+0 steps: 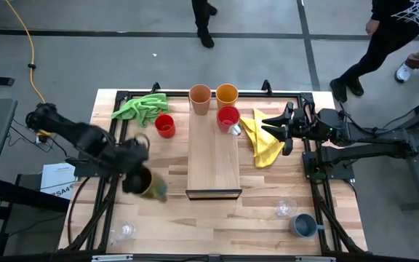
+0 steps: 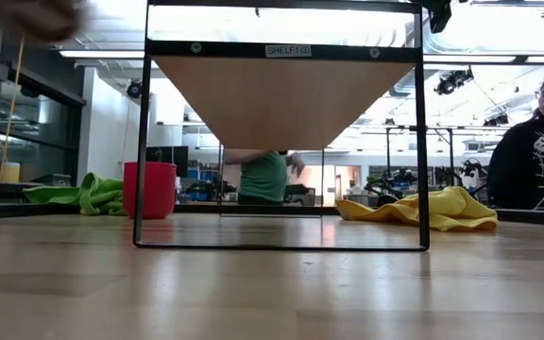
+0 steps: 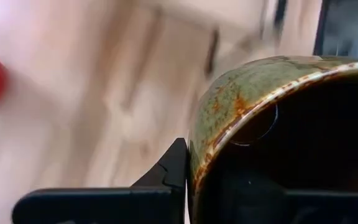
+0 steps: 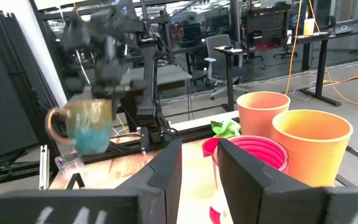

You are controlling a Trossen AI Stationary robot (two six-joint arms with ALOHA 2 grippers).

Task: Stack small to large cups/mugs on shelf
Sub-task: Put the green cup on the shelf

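The left gripper (image 1: 142, 180) has its fingers clamped on the brown mug (image 1: 151, 185), held above the bench left of the shelf (image 1: 214, 156). The right gripper (image 1: 271, 127), fingers apart, waits by the red mug (image 1: 228, 117).

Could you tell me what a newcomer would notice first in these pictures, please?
First, the left claw holding a brown-green mug in the air left of the shelf; it grips the rim, one finger outside the wall. Next, the peach tumbler, orange tumbler and a red mug grouped at the shelf's far end. The right claw waits open over the yellow cloth.
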